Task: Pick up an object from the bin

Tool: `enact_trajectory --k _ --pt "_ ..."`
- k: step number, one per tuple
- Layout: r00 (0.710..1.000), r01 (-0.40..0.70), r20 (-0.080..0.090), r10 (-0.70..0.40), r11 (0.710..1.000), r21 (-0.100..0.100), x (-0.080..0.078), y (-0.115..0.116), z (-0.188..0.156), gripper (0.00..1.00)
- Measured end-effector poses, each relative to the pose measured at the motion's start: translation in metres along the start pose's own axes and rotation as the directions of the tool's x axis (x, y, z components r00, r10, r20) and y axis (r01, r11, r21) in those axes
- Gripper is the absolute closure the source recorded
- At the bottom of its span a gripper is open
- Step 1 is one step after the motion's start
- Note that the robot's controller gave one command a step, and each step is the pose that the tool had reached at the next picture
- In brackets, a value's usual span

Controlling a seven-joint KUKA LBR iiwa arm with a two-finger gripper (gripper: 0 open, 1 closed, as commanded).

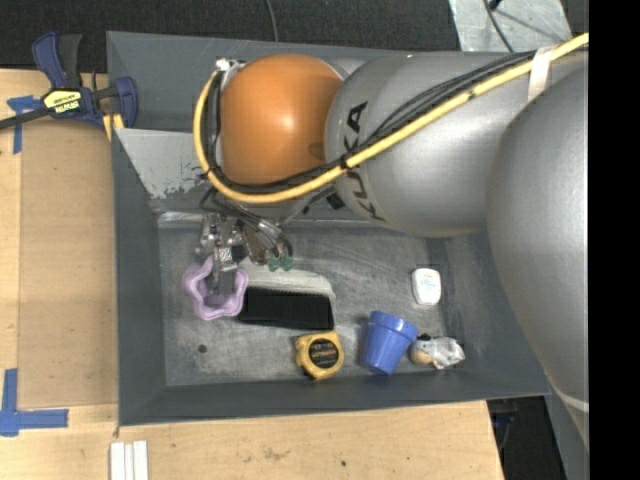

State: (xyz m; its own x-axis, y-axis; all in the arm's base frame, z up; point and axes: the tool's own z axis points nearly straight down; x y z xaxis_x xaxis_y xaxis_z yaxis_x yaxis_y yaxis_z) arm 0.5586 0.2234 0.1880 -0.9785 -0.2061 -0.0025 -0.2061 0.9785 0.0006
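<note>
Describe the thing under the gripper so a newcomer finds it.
In the grey bin, look at the floor's left side, below the gripper. The lilac ring lies there, beside a black slab; it alone is purple and wavy-edged.

I read the black letters "KUKA" on the silver arm (pixel 420 168), where a cable crosses them. The label on the yellow tape measure (pixel 319 355) is too small for me to read.

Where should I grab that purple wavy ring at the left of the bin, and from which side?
Probably straight down from above, since the purple ring lies flat. Pinch its left band across, from hole to outer edge; the black block crowds its right side.
</note>
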Motion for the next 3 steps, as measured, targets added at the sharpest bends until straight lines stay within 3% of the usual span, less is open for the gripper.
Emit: enact_trajectory --k 2,3 --pt "1.0 0.0 -0.001 0.0 1.0 0.0 0.0 0.0 -0.001 1.0" --pt "0.994 0.108 -0.001 -0.108 0.994 0.001 0.007 0.003 -0.055 1.0"
